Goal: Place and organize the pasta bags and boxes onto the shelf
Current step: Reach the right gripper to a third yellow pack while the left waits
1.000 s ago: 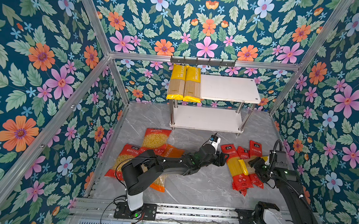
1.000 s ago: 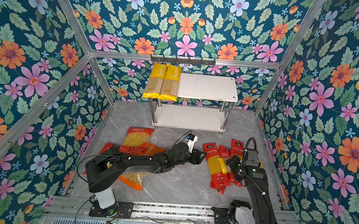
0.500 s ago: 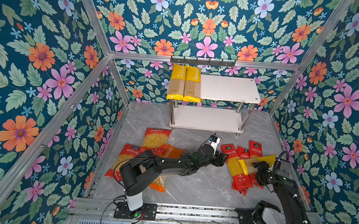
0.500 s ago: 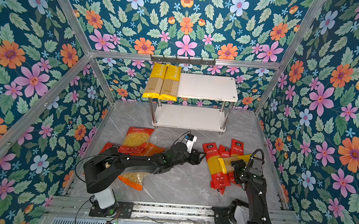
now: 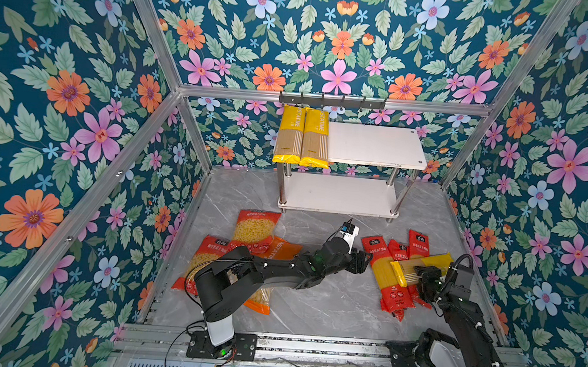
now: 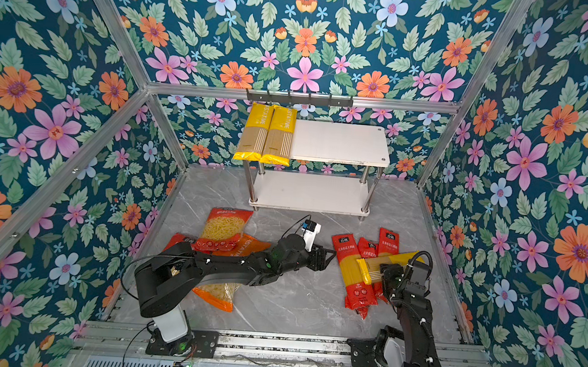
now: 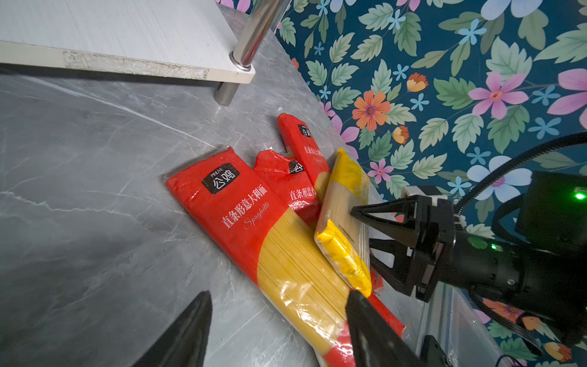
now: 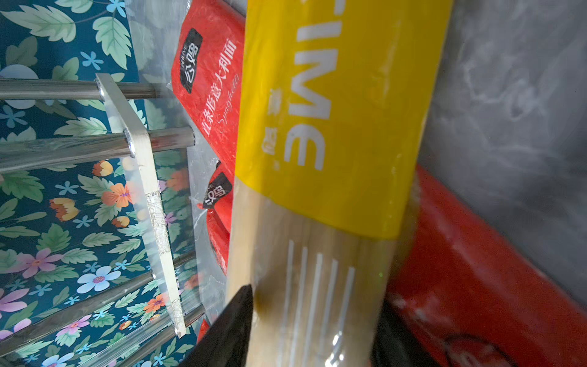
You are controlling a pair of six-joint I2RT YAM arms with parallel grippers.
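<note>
Your right fingers [image 7: 362, 229] are closing around a long yellow pack [image 7: 343, 197], one finger on its top face and the other beneath it, at its clear middle part. That pack lies crosswise over the three red spaghetti packs [image 5: 383, 272] at the right of the bench [image 5: 313, 299]. Your left fingers [image 5: 365, 258] are spread wide and hold nothing. They hover just beside the leftmost of the red packs.

The shelf [image 5: 373, 144] stands at the back of the bench. Two more yellow packs [image 5: 303, 135] lie side by side at the left end of its top board, their ends overhanging the front edge. At the left of the bench, two red macaroni bags [image 5: 254, 229] and an orange bag [image 5: 282, 249] overlap, partly hidden under your left arm.
</note>
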